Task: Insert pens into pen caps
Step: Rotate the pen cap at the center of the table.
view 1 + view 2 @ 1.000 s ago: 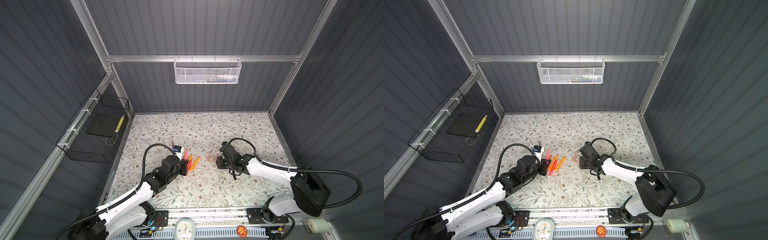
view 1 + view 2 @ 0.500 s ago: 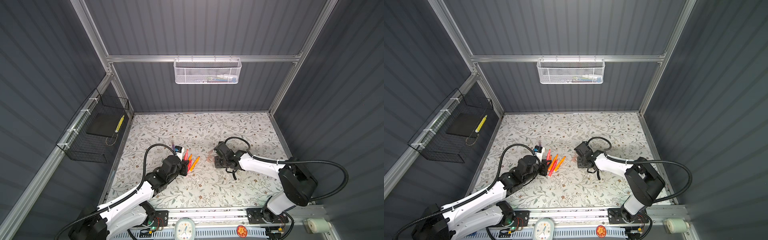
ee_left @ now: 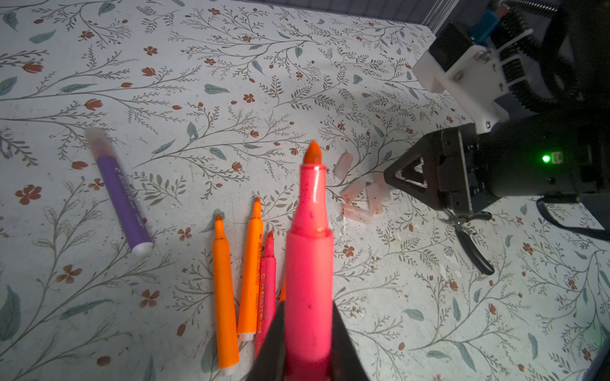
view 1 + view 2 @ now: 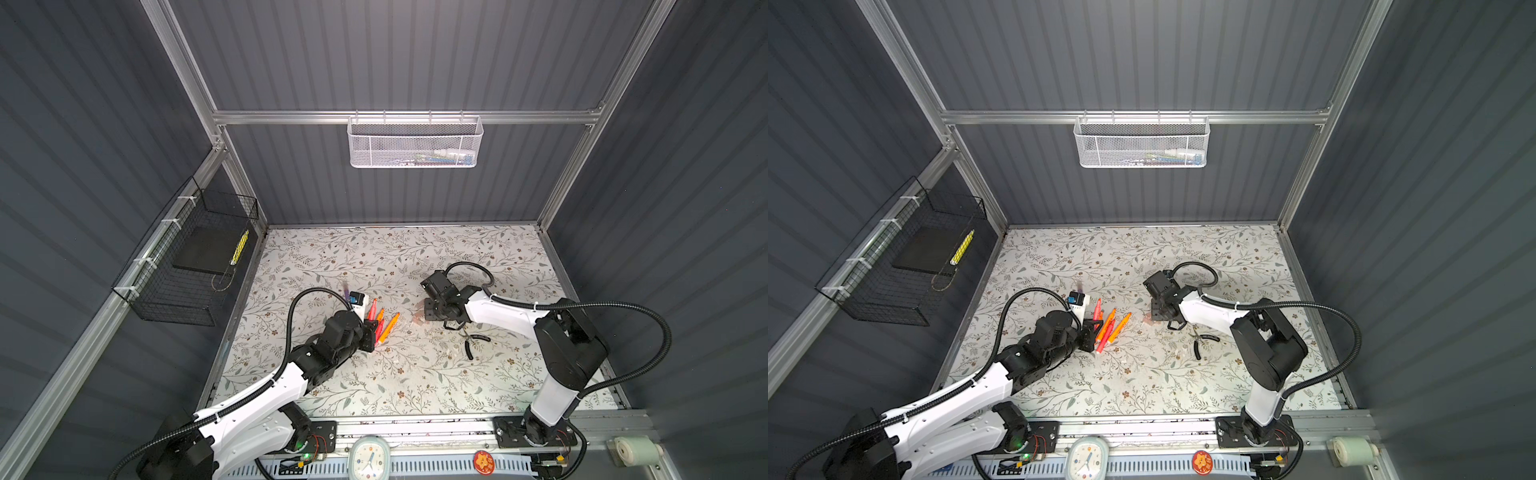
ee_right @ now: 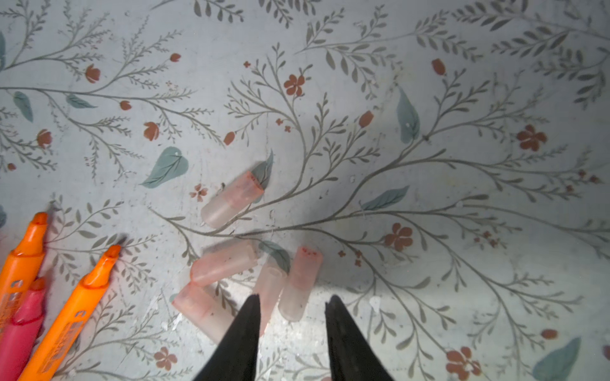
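My left gripper is shut on a pink-red pen, held off the mat with its bare orange tip pointing at the caps. On the mat lie three orange pens, another pink-red pen and a purple pen with a cap on it. In both top views the loose pens lie beside the left gripper. Several translucent pinkish pen caps lie clustered. My right gripper stands open low over them, with one cap between its tips.
Black-handled pliers lie on the mat just right of the caps. Small whitish bits are scattered near them. A white mesh basket hangs on the back wall and a black wire basket on the left wall.
My right gripper has moved left, over the pile of caps, and its jaws have narrowed. The left arm and its pen have stayed put.
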Robot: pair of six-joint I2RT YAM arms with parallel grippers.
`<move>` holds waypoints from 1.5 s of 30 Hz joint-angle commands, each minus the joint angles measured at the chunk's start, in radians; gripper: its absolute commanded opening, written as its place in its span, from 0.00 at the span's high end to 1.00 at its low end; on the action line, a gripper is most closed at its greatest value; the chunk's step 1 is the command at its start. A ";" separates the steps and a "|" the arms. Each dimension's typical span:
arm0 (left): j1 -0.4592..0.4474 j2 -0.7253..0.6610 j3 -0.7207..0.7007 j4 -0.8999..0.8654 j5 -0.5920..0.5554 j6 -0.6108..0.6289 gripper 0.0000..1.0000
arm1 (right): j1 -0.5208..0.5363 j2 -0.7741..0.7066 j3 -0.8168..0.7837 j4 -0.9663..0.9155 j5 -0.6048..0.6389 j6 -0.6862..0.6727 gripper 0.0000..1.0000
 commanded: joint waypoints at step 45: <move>0.000 -0.004 0.006 0.014 0.015 -0.001 1.00 | -0.039 0.068 -0.050 -0.052 0.118 0.031 0.61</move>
